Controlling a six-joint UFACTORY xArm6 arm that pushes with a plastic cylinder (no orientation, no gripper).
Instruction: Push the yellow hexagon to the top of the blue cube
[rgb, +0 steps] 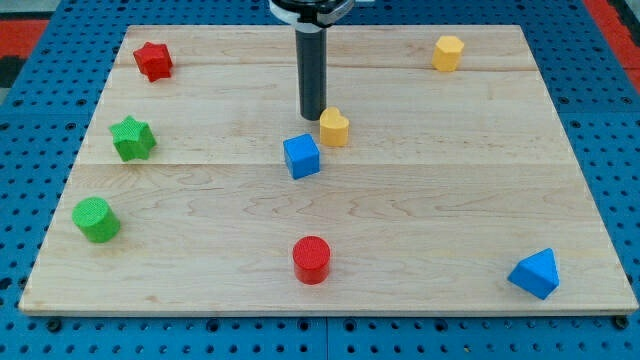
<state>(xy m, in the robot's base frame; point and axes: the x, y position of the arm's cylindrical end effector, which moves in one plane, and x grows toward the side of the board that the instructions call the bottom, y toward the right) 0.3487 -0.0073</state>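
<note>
The yellow hexagon (448, 52) sits near the board's top right, far from the other blocks. The blue cube (301, 156) lies at the board's middle. A yellow heart-like block (334, 127) sits just up and right of the cube, almost touching it. My tip (312, 117) is down on the board just left of the yellow heart-like block and just above the blue cube. It is far to the left of the yellow hexagon and lower in the view.
A red star (153, 60) is at the top left, with a green star (132, 138) and a green cylinder (96, 219) down the left side. A red cylinder (311, 259) is at bottom centre and a blue triangular block (534, 273) at bottom right. The wooden board (480, 200) ends at blue pegboard.
</note>
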